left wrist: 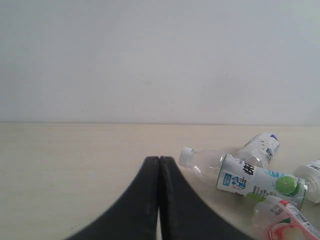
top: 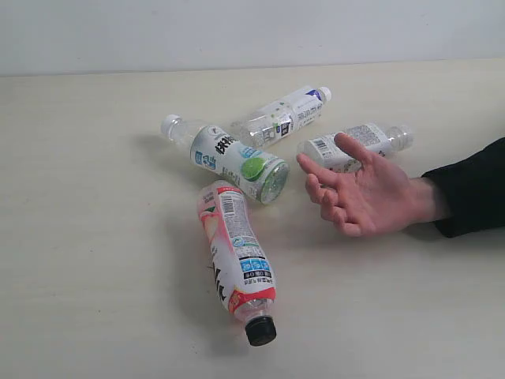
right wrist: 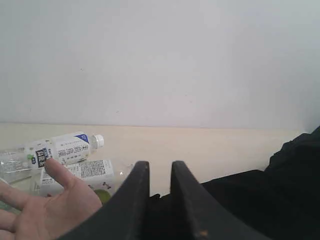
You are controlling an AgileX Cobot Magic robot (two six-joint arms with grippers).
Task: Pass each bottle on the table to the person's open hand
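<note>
My left pincer (left wrist: 159, 160) is pressed together, empty; the lime-label bottle (left wrist: 255, 181) lies beyond its tips. My right pincer (right wrist: 155, 165) stands slightly spread, holding nothing, the person's open hand (right wrist: 47, 210) near it.

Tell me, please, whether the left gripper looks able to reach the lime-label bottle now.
Probably yes: the lime-label bottle lies ahead of the shut left gripper, only table between; it must open first.

Exterior high over table (top: 95, 260), wrists low, sharing bottles (top: 237, 162)
</note>
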